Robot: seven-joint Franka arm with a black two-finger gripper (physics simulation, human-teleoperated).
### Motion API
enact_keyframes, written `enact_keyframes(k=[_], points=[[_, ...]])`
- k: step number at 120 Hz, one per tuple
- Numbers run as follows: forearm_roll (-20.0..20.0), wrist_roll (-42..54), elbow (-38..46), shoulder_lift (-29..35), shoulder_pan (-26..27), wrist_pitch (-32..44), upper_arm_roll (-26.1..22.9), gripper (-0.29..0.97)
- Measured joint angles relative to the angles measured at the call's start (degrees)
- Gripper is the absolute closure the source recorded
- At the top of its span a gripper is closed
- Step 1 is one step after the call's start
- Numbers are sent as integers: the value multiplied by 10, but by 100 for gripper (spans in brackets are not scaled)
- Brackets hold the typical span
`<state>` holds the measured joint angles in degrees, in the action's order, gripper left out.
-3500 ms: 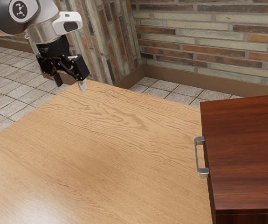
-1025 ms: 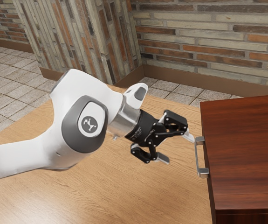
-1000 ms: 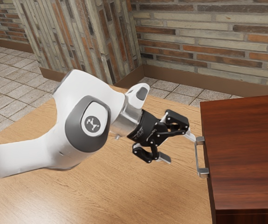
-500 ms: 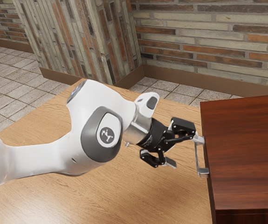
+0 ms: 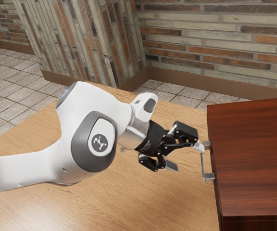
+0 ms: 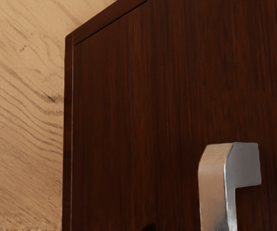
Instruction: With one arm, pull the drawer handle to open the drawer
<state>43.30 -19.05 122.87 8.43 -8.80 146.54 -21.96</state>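
A dark wooden cabinet [image 5: 254, 159] stands on the table at the exterior view's right. Its drawer front faces my hand and carries a silver bar handle [image 5: 206, 161] lying level. The drawer front looks flush with the cabinet. My gripper [image 5: 186, 158] is open, just left of the handle in the exterior view. One fingertip [image 5: 199, 147] is at the handle's far end; the other fingertip [image 5: 172, 167] hangs lower, over the table. I cannot tell whether the upper fingertip touches the bar. In the wrist view, the drawer front [image 6: 143, 115] is close ahead, with one silver handle end [image 6: 225, 178] showing.
The light wooden table [image 5: 104, 202] stretches wide toward the exterior view's left and front. A brick wall [image 5: 210, 38] and a tiled floor [image 5: 13, 91] lie behind it. My white arm [image 5: 80, 139] lies low across the table's middle.
My hand has moved right, up to the handle's far end. In the last half second the arm's elbow swung back left. The fingers stayed open and the handle has not shifted.
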Motion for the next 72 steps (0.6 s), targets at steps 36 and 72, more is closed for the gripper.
enact_keyframes(k=[36, 72], points=[[-75, 10, -5, -5, -2, 2, -3, 0], [-113, 15, -23, -18, -2, 5, -3, 0]])
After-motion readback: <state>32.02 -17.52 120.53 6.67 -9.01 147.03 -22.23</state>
